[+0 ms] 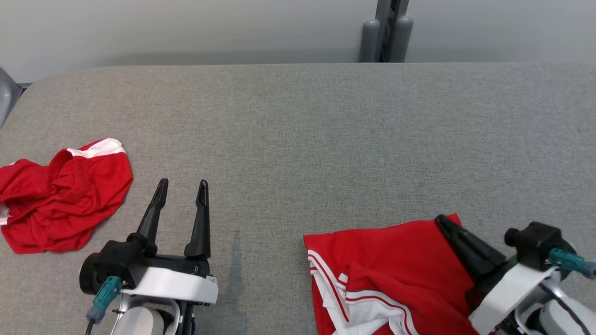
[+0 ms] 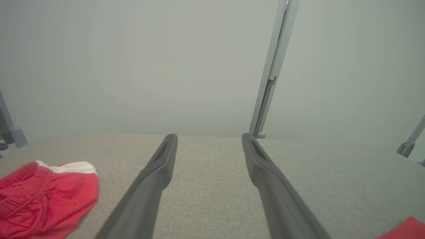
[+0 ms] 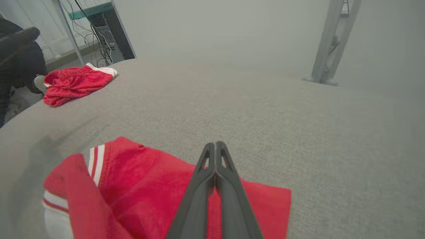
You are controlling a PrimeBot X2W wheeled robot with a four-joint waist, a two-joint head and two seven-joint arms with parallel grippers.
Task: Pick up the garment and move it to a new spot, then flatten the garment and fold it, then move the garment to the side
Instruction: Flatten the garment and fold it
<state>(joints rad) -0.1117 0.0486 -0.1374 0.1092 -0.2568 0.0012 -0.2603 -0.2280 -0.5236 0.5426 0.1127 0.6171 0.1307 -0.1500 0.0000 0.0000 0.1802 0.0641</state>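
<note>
Two red garments lie on the grey fabric-covered table point(image 1: 298, 116), well apart from each other. The striped garment point(image 1: 396, 260) lies at the near right of the head view, partly folded over itself, with white bands and thin red-and-white stripes showing along its left and near edges. Its far right corner lies beneath the right gripper point(image 1: 440, 221). In the right wrist view the same striped garment point(image 3: 142, 179) spreads under and to the left of the right gripper point(image 3: 215, 145), whose two dark fingers are pressed together at their tips with red cloth visible through the gap between them lower down (whether they touch the fabric below cannot be determined). The crumpled garment point(image 1: 65, 195) lies in a heap at the far left of the table, with an elastic waistband and a white panel at its far edge; it also shows in the left wrist view point(image 2: 43, 199) and in the right wrist view point(image 3: 74, 83). The left gripper point(image 1: 182, 184) sits over bare table between the two garments, nearer the crumpled one, its fingers spread wide apart and holding nothing point(image 2: 209, 137). A grey metal post point(image 1: 385, 32) stands behind the table's far edge against a pale wall.
</note>
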